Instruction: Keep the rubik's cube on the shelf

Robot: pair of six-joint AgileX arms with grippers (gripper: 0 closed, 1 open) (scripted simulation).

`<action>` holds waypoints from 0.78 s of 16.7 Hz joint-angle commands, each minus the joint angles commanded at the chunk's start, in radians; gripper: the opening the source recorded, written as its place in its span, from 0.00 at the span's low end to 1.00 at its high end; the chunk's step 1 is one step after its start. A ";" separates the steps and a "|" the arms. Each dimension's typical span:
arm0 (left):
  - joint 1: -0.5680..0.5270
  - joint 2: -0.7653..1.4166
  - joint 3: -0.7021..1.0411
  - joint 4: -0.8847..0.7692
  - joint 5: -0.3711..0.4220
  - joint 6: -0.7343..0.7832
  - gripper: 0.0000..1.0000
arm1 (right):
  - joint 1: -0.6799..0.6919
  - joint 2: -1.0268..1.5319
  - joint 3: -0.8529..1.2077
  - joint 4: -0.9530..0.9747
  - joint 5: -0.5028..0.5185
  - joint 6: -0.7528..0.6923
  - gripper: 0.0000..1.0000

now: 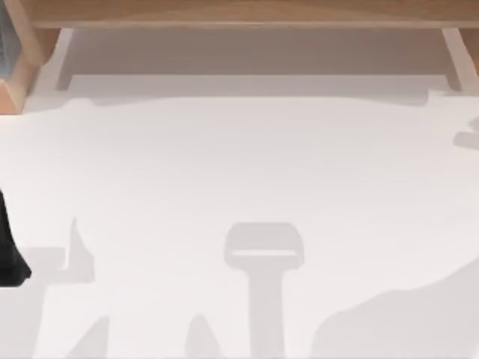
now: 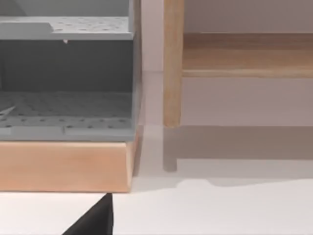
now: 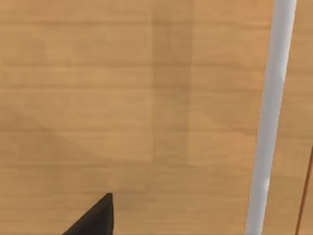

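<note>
The shelf (image 1: 239, 11) is a long light-brown board across the back of the table, with white side supports (image 1: 61, 54) under it. The left wrist view also takes in the shelf (image 2: 244, 54), behind a wooden post (image 2: 172, 63). My left arm (image 1: 9, 250) is a dark shape at the table's left edge, and a dark tip of my left gripper (image 2: 93, 220) hangs over the white table. A dark tip of my right gripper (image 3: 93, 220) is close over light-brown wood (image 3: 122, 98), beside a white bar (image 3: 271, 122). The rubik's cube is out of view.
A grey perforated cabinet (image 2: 66, 105) on a wooden base (image 2: 63, 166) stands at the back left, next to the shelf. It touches the top view's left corner as a wooden edge (image 1: 19, 75). The white table (image 1: 239, 172) carries soft arm shadows along its front.
</note>
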 joint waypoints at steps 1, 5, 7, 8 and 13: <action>0.000 0.000 0.000 0.000 0.000 0.000 1.00 | 0.000 0.000 0.000 0.000 0.000 0.000 0.85; 0.000 0.000 0.000 0.000 0.000 0.000 1.00 | 0.000 0.000 0.000 0.000 0.000 0.000 0.55; 0.000 0.000 0.000 0.000 0.000 0.000 1.00 | 0.000 0.000 0.000 0.000 0.000 0.000 0.40; 0.000 0.000 0.000 0.000 0.000 0.000 1.00 | 0.000 0.000 0.000 0.000 0.000 0.000 0.32; 0.000 0.000 0.000 0.000 0.000 0.000 1.00 | 0.000 0.000 0.000 0.000 0.000 0.000 0.00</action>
